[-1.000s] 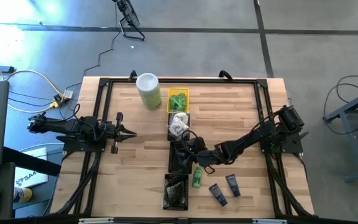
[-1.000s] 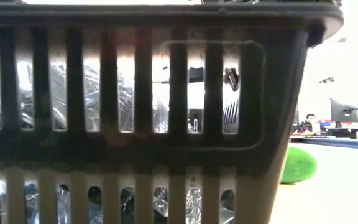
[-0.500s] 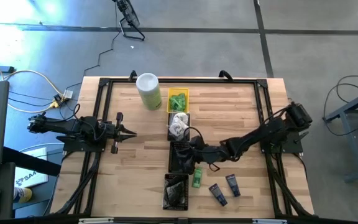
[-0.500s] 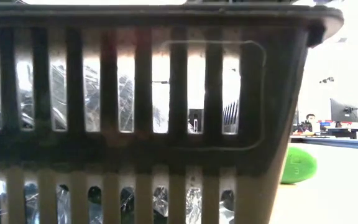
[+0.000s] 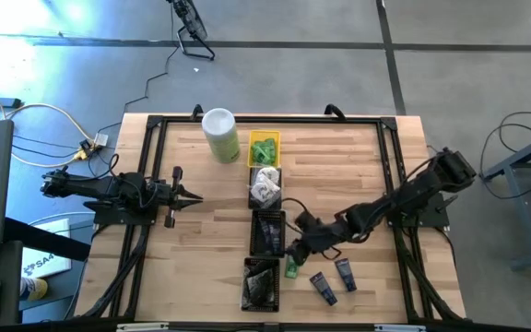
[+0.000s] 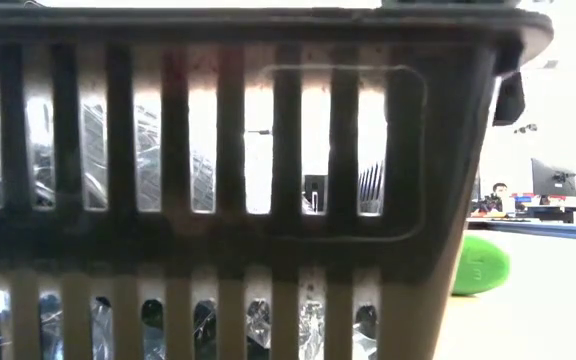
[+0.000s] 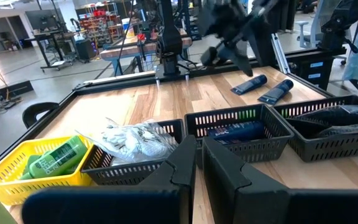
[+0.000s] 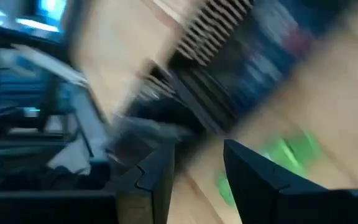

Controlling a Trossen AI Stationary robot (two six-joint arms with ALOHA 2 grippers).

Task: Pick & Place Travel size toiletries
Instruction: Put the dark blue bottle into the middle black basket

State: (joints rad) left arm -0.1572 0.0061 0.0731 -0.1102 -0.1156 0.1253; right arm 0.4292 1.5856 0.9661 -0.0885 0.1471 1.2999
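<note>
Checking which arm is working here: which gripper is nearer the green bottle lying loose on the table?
Right. The right gripper hovers almost over the green bottle, beside the black trays. The left gripper waits far off at the table's left side.

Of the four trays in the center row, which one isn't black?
The yellow tray, at the row's far end beside the pale-green canister. It holds green bottles; the other three trays are black.

I can read "SA4" on the white box at left; print on green bottle (image 6: 480,265) and blue tubes (image 7: 267,88) too small.
</note>
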